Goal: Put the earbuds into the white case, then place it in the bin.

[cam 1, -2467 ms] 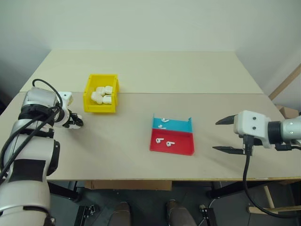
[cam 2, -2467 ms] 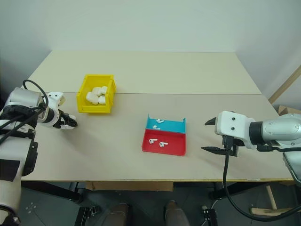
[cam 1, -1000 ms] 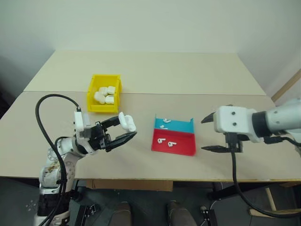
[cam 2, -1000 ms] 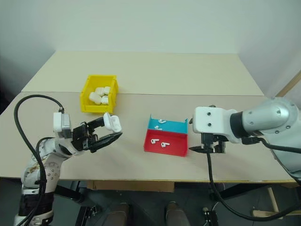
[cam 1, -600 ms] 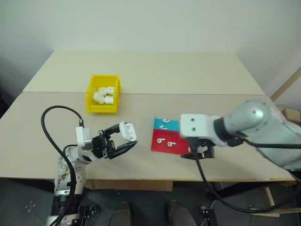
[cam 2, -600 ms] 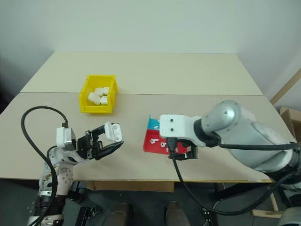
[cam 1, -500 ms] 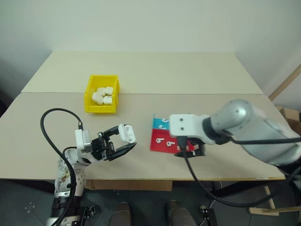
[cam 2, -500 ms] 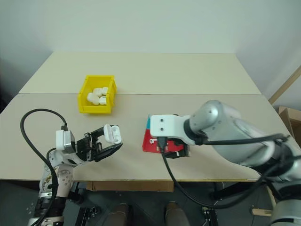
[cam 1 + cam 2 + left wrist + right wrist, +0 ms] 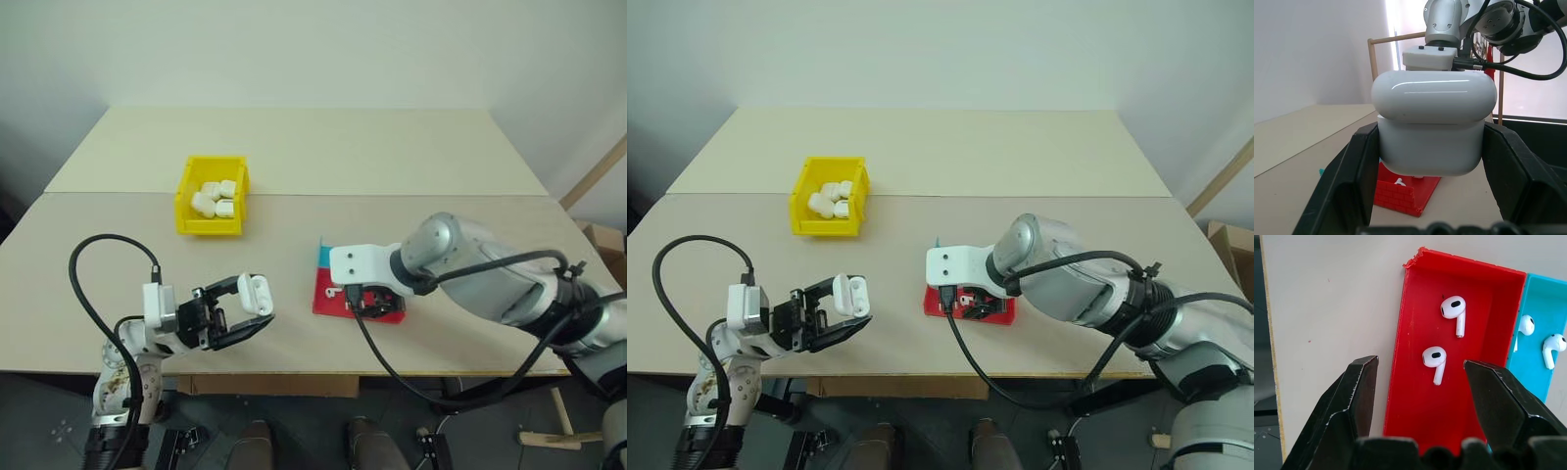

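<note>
My left gripper [image 9: 251,309] is shut on the white case [image 9: 254,293], held sideways above the table's front left part. In the left wrist view the case [image 9: 1434,127] sits open between both black fingers. My right gripper [image 9: 1422,377] points down over the red half of the tray [image 9: 1400,382], open. One earbud [image 9: 1434,357] lies between its fingers and another earbud [image 9: 1454,308] lies just beyond. Two more earbuds [image 9: 1525,325] rest in the teal half. The yellow bin [image 9: 209,224] stands at the back left.
The bin holds several white cases [image 9: 216,196]. My right arm's white wrist block [image 9: 362,264] covers most of the red and teal tray [image 9: 323,297] from above. A seam crosses the table behind the tray, and the front edge runs close under my left gripper.
My right arm has swung in from the right and come down over the red tray. My left gripper, still holding the case, has risen and moved across toward the front edge.
</note>
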